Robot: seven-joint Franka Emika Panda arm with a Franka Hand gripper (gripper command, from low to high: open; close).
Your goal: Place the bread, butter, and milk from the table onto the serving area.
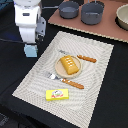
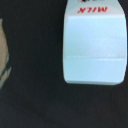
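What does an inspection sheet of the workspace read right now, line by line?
Surface: black table, bare around the mat.
Serving area: striped cream mat with plate and orange-handled cutlery.
Bread: on the plate.
Butter: flat on the mat's near edge.
Milk: off the mat, on the exterior view's left, right under the claw; the wrist view shows its lettered face.
Clutter: pinkish board with two grey pots; a bowl at the exterior view's right.
Claw: over the milk; open or shut cannot be told.
Cables: a dark cable running to the claw.
Surroundings: nothing seen.
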